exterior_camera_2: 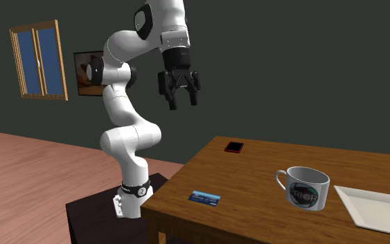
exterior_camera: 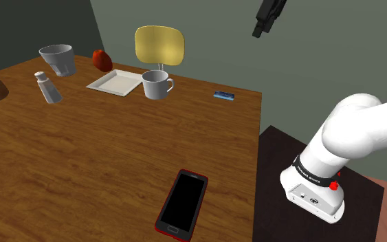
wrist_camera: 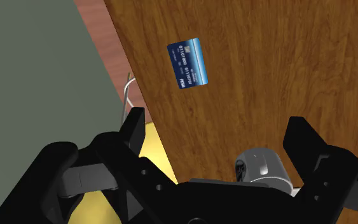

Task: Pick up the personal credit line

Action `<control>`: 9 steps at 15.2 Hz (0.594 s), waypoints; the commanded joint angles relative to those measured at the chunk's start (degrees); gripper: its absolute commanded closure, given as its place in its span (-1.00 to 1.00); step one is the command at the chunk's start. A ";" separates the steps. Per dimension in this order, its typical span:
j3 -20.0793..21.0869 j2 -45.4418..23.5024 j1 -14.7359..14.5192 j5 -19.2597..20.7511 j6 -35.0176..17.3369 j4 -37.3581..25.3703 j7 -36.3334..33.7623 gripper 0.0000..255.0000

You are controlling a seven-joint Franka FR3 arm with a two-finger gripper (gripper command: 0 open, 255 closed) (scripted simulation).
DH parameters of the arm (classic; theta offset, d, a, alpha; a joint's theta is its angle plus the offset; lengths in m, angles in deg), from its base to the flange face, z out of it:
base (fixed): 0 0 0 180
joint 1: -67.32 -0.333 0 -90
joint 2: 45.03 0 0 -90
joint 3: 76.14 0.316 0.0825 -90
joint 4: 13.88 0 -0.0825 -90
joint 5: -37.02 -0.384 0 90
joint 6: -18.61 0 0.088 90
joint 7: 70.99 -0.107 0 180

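Domestic room, likely the dining corner of a house. Brown wood-grain table (exterior_camera: 116,151) laid with a white square plate (exterior_camera: 114,82), a white handled mug (exterior_camera: 156,84) and a red apple (exterior_camera: 102,60). Yellow round-backed chair (exterior_camera: 159,45) at its far edge. Dark grey-green walls (exterior_camera_2: 290,69) carry a wood-framed, blue-paned window (exterior_camera_2: 39,60) and a framed picture (exterior_camera_2: 84,73). Reddish plank floor (exterior_camera_2: 27,166).

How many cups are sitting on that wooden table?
2. A white mug with a handle stands beside the white plate; a grey handleless cup sits near the tube at the shoulder view's far left. None seems hidden.
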 commanded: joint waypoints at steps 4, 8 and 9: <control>-1.23 3.01 -0.96 -0.60 -9.33 8.69 3.41 -1.00; -3.09 4.85 -2.49 -1.65 -22.40 18.82 8.30 -1.00; -3.63 4.85 -2.95 -1.99 -25.83 21.07 9.62 -1.00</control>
